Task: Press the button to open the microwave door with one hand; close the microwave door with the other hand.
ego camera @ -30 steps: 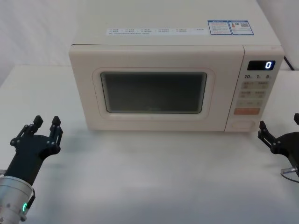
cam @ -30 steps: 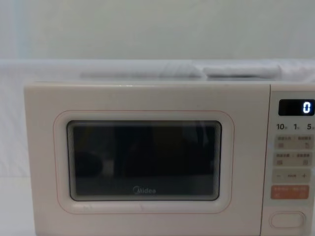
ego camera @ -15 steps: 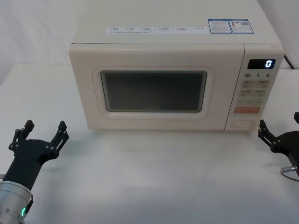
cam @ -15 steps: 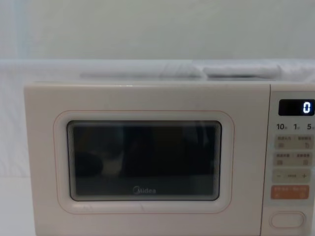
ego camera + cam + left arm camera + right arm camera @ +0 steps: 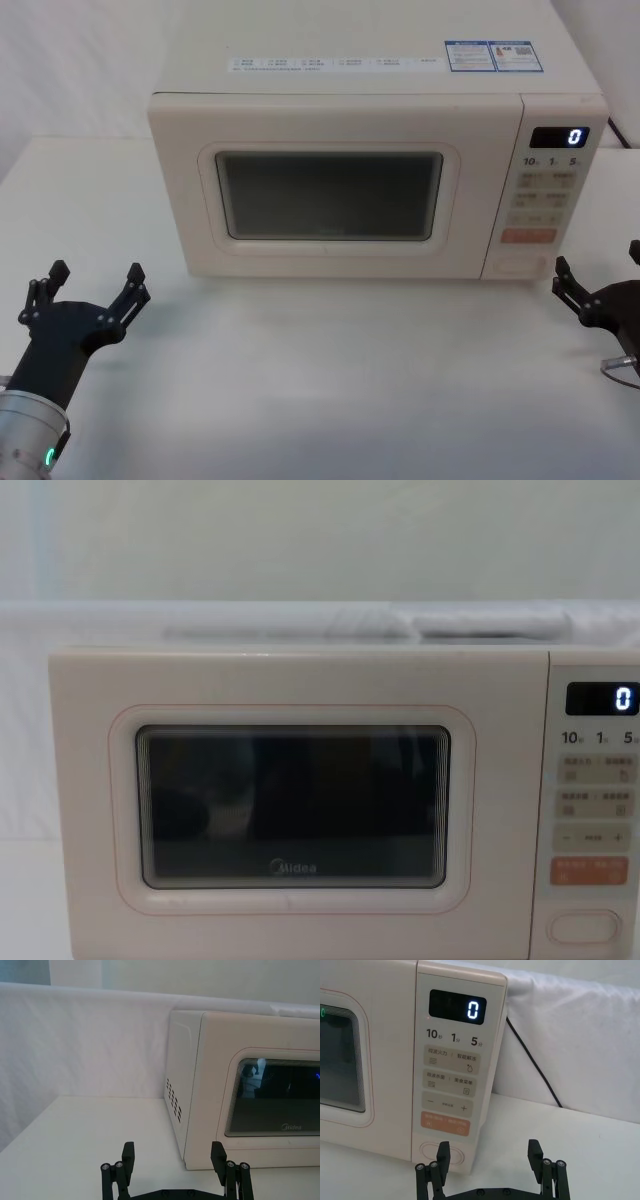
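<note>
The left gripper is hovering low over the white table in front of the microwave's left corner, its two black fingers spread wide and gripping nothing, with a green ring glowing on the silver-grey wrist behind it. From its wrist view, those fingers are pointing at the microwave's lower left corner, where the vented side wall is meeting the front, and they are standing well apart from it. The right gripper is waiting at the right edge of the table, its fingers likewise splayed and empty; in the head view it is partly cut off by the frame. From its own wrist view, it is facing the narrow control panel, and the button, a wide cream pill-shaped key at the very bottom of the panel, is sitting just beyond one fingertip, probably not touched, though the angle is making the gap hard to judge. Above the button, the orange rectangular key and the small cream keys are lining up beneath the digital display, which is showing a lit "0". The microwave door is lying flush with the cream microwave, fully closed, its dark mesh window carrying the grey Midea logo. A black cable is running down behind the microwave against the white cloth backdrop.
</note>
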Robot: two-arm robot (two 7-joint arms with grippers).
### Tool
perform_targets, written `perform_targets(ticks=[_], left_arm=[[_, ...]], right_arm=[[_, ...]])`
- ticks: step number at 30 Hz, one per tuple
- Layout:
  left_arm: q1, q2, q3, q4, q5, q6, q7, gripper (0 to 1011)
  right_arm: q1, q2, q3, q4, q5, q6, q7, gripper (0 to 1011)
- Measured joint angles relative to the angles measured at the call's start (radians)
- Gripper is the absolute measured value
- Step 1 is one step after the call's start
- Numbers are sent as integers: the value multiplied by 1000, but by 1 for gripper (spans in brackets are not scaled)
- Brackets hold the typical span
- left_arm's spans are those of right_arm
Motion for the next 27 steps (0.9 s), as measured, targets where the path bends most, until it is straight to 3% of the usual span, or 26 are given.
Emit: perform_targets(ticks=[27], left_arm=[[-1, 2, 2, -2, -5, 2, 2, 1001]], right_arm=[[0, 0, 0, 0, 0, 0, 0, 1002]])
